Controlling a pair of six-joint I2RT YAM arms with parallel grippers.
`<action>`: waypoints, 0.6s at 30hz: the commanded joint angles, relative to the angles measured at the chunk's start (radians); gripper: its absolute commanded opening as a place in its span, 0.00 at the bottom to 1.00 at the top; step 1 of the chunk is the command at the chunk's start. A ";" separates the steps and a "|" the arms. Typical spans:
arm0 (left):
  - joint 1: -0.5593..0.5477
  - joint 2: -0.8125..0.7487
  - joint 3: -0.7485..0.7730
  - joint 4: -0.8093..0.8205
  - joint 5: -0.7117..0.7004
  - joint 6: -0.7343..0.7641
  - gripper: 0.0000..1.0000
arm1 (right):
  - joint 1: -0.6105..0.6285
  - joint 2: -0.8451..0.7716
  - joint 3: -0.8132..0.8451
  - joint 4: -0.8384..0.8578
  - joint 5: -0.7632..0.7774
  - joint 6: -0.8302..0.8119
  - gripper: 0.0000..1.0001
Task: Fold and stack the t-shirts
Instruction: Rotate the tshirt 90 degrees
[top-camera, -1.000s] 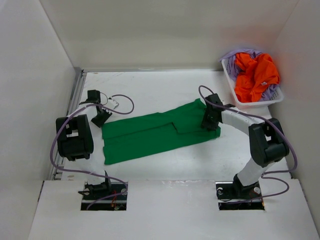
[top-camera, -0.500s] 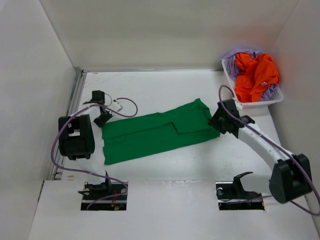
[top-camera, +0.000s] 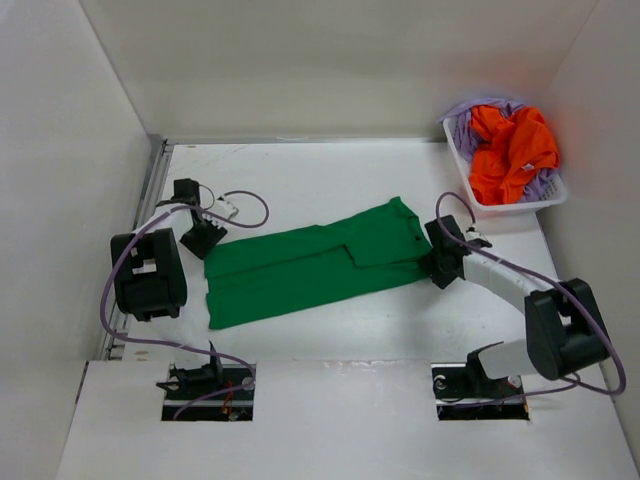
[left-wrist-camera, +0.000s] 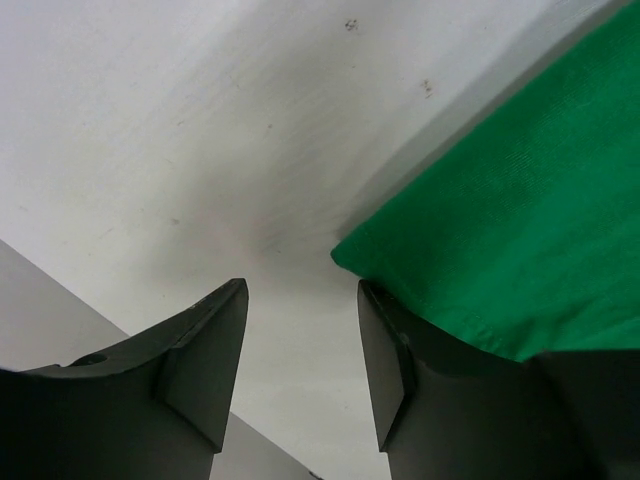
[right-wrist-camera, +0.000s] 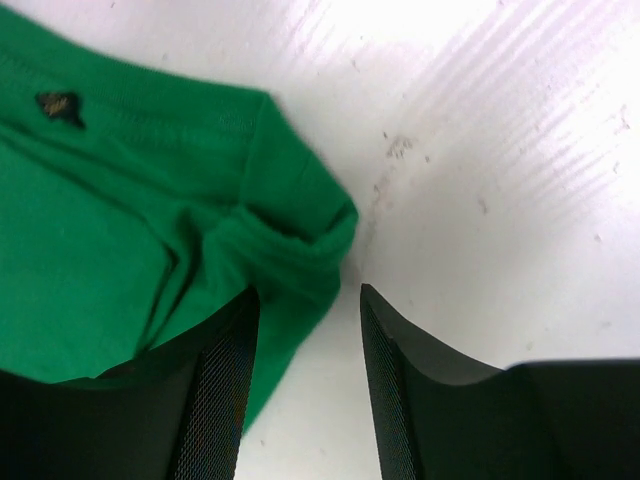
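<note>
Left arm (top-camera: 148, 272) hunched, right arm (top-camera: 500, 282) lying low; left end effector (top-camera: 203, 238) and right end effector (top-camera: 438, 262) sit spread apart at either end of the green shirt (top-camera: 300, 268), which stretches near-left to far-right across the middle of the bench (top-camera: 330, 180).

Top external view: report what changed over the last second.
The right gripper shifted slightly at the right end of the green t-shirt and now sits over its edge, half open; its elbow swung outward. The left gripper, t-shirt and basket stayed put.
</note>
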 joint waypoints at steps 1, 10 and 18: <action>0.009 -0.002 0.043 -0.021 0.065 -0.061 0.47 | -0.010 0.069 0.069 0.034 0.049 0.048 0.50; 0.089 -0.017 0.051 -0.030 0.126 -0.102 0.49 | -0.056 0.152 0.162 0.022 0.005 -0.030 0.00; 0.110 -0.006 0.104 -0.062 0.117 -0.113 0.50 | -0.101 0.356 0.424 0.005 -0.089 -0.216 0.00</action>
